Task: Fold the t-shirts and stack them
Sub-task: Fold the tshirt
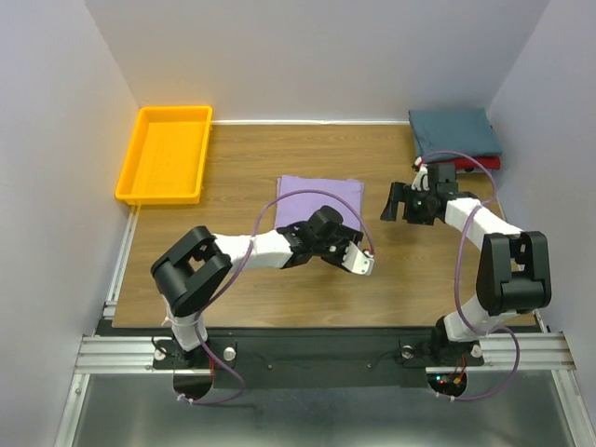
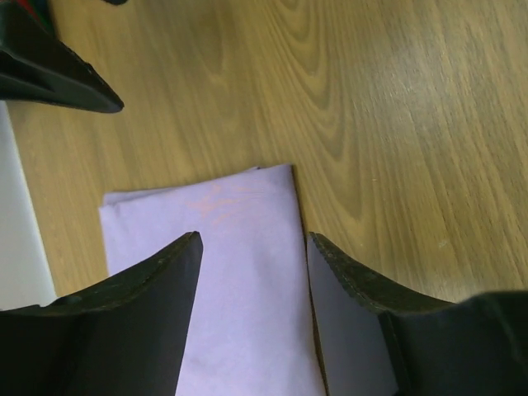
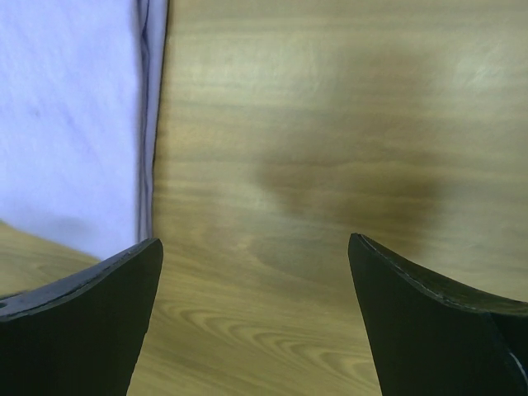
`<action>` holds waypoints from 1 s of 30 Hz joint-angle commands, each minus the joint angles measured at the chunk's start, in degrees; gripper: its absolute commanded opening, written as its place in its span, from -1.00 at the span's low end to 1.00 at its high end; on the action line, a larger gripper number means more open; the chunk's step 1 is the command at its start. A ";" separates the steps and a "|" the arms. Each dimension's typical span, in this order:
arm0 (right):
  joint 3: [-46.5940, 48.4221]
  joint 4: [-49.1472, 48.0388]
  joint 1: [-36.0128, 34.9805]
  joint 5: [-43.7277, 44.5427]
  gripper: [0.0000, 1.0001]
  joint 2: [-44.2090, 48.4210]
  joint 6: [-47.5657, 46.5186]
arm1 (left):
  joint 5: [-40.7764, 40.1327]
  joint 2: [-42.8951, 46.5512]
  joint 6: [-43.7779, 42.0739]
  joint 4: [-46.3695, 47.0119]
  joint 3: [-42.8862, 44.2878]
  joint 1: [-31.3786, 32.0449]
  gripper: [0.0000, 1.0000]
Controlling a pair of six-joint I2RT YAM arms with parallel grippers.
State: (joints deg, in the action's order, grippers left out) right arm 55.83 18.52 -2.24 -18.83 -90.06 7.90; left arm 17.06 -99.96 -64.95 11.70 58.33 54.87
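Top external: folded lavender t-shirt (image 1: 317,205) lies flat, visible long axis left-right.

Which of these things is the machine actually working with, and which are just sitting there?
Part of the job: lavender t-shirt; folded teal t-shirt; red t-shirt under it.
Just lying about: yellow-orange tray.

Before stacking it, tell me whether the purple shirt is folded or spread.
Folded: the purple shirt lies as a neat rectangle, no sleeves showing, with layered edges visible along one side.
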 commanded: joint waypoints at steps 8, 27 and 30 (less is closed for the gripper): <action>-0.29 -3.49 1.98 -11.92 0.98 -4.59 7.48 | 3.42 -8.22 -1.50 -5.45 10.22 -0.29 -0.15; -2.13 -4.55 4.26 -17.56 0.92 -5.48 8.97 | 4.30 -17.80 4.91 -15.92 20.59 -2.04 -0.18; -3.09 -5.51 4.26 -17.82 0.92 -5.04 9.41 | 3.77 -18.86 5.80 -16.45 21.65 -2.66 -0.15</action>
State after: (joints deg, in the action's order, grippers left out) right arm 54.06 16.16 1.91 -35.05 -96.77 16.56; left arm 20.78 -117.56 -61.95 -1.06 77.54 53.60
